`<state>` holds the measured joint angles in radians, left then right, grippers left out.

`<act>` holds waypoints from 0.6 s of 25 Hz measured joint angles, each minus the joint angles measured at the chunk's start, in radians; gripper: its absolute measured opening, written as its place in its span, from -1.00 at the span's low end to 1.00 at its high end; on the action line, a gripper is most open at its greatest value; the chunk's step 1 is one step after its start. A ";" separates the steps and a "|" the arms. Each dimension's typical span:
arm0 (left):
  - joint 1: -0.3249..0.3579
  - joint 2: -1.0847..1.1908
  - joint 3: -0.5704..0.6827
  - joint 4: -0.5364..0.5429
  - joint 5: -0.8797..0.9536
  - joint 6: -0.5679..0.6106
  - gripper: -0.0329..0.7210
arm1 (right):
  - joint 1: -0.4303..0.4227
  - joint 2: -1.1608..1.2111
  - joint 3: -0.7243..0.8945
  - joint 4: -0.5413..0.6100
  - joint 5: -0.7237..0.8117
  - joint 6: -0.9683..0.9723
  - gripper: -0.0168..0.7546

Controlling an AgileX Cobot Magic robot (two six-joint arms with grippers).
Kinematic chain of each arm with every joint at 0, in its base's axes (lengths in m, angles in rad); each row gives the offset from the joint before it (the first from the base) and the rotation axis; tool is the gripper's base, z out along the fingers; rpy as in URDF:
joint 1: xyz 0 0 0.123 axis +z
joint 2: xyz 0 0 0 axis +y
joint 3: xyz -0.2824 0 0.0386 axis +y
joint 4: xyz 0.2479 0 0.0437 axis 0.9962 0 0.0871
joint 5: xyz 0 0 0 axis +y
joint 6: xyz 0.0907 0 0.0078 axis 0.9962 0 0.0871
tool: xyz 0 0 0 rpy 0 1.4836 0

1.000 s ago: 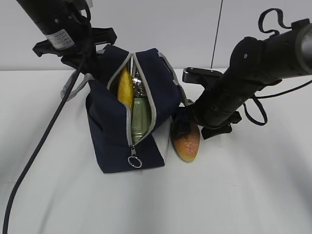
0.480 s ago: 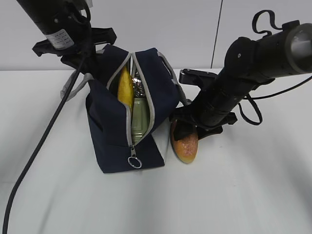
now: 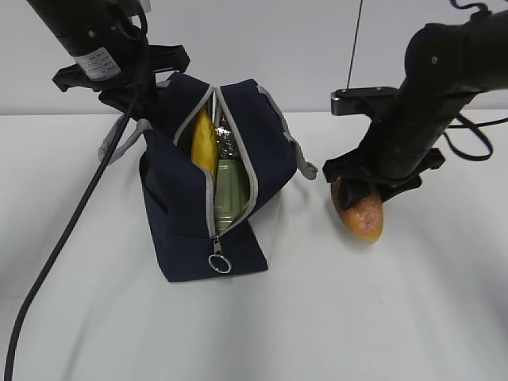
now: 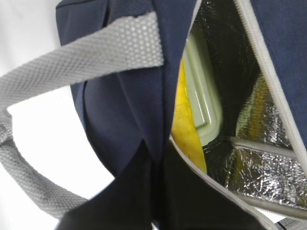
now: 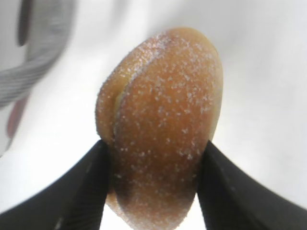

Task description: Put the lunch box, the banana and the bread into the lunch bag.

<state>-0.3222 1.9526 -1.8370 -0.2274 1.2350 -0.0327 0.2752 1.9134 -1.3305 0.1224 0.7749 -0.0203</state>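
Two arms flank the bag [image 3: 202,198] in the exterior view: it stands unzipped left of centre on the table [image 3: 381,317], with the banana [image 3: 205,143] and the green-lidded box [image 3: 228,190] inside. Right of it, clear of the bag, the right gripper [image 3: 367,184] pinches the bread [image 3: 361,213], which hangs above the table. The left gripper [image 3: 131,99] sits at the bag's far left rim.

Left wrist view: jaws pressed together on the bag's navy edge [image 4: 158,158]; foil lining, box lid and banana show inside.

Right wrist view: both black fingers [image 5: 79,191] squeeze the roll's sides.
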 joint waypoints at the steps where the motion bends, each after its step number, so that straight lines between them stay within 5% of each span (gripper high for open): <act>1: 0.000 0.000 0.000 0.000 0.000 0.000 -0.92 | -0.011 -0.014 0.000 -0.027 0.005 0.020 0.11; 8: 0.000 0.000 0.000 0.001 0.000 0.000 -0.92 | -0.045 -0.124 -0.037 -0.059 0.047 0.052 0.10; 12: 0.000 0.000 0.000 0.001 0.000 0.000 -0.92 | -0.045 -0.170 -0.114 0.032 0.091 0.009 0.10; 15: 0.000 0.000 0.000 0.001 0.000 0.000 -0.92 | -0.045 -0.182 -0.190 0.214 0.131 -0.072 0.09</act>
<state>-0.3222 1.9526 -1.8370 -0.2264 1.2350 -0.0327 0.2306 1.7314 -1.5208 0.3364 0.9061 -0.0922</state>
